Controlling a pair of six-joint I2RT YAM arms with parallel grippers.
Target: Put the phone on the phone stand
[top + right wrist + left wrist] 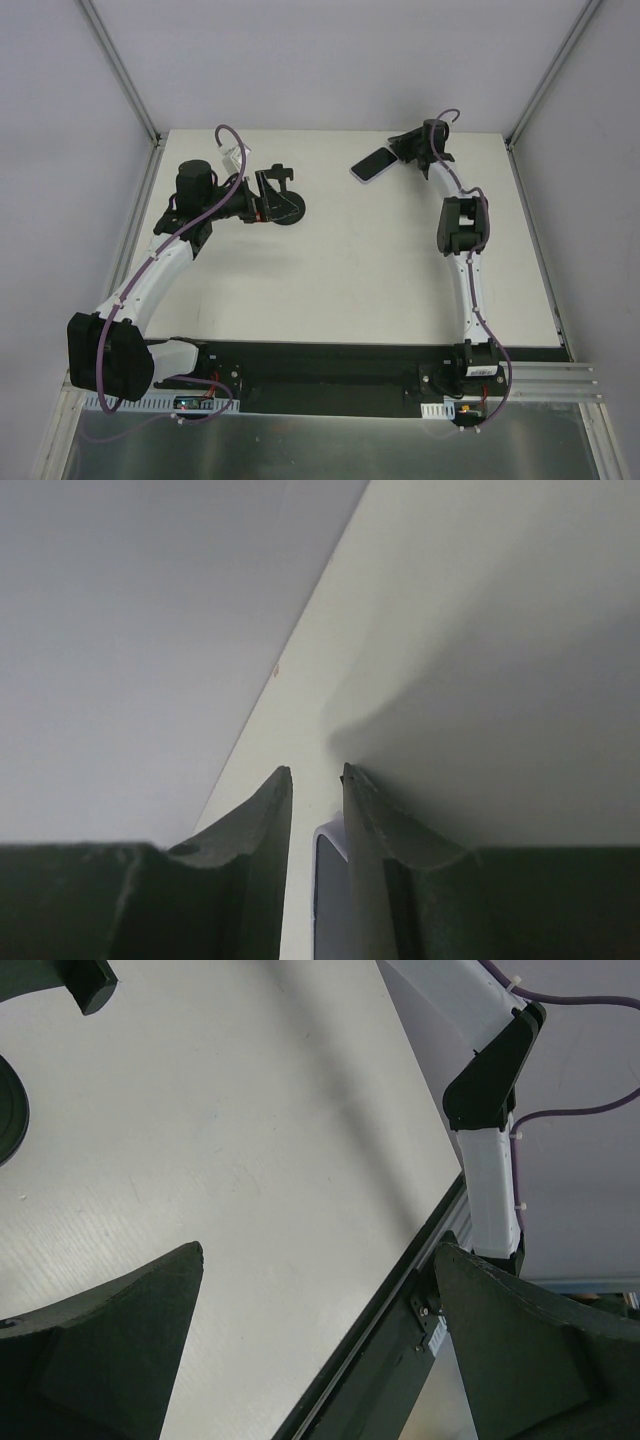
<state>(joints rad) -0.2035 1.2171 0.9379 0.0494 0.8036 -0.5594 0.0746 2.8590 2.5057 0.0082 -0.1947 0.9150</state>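
Observation:
The phone (371,165) is at the back of the table, dark screen up with a pale edge. My right gripper (400,151) is at its far right end. In the right wrist view the jaws (315,772) stand close together with the phone's end (330,895) between them, against the right finger; a thin strip of table shows beside the left finger. The black phone stand (281,198) stands at back left. My left gripper (254,203) is right beside it, open wide and empty (320,1250). The stand's disc base (8,1110) and bracket (88,985) show at that view's top left.
The white table (370,270) is walled by grey panels at the back and sides. The right arm's upper link (490,1150) and the black front rail (380,1360) show in the left wrist view.

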